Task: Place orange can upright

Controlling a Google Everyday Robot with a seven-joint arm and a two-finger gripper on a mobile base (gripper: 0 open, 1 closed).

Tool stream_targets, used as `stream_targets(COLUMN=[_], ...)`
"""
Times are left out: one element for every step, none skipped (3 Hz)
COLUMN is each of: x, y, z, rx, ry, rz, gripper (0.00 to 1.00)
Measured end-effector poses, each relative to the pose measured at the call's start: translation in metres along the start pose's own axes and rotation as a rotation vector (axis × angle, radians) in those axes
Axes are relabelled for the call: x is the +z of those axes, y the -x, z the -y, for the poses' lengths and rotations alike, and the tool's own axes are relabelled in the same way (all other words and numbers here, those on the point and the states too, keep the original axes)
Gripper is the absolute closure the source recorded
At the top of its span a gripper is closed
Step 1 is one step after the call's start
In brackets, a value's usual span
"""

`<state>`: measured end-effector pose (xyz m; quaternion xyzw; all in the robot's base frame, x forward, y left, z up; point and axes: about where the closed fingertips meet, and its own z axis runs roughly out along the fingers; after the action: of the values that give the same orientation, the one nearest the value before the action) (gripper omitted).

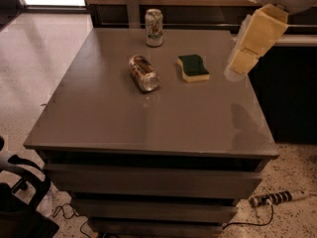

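Observation:
The orange can [143,73] lies on its side on the grey table [148,125], left of centre toward the back, with a shiny silver end facing the front. My gripper [242,62] hangs from the cream arm at the upper right, above the table's right edge. It is well to the right of the can, past the sponge, and holds nothing that I can see.
A white-and-green can [154,28] stands upright at the table's back edge. A green-and-yellow sponge [193,67] lies right of the orange can. A power strip [277,198] lies on the floor at the lower right, and black equipment [20,197] stands at the lower left.

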<state>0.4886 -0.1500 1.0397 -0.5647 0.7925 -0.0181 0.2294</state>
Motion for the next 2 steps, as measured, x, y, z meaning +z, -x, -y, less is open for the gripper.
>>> stream_targets(x=[0.019, 0.051], y=[0.035, 0.059], z=[0.017, 0.027], rx=[0.101, 0.219], ry=[-0.006, -0.001], rz=[0.040, 0.109], gripper=[0.00, 0.00])
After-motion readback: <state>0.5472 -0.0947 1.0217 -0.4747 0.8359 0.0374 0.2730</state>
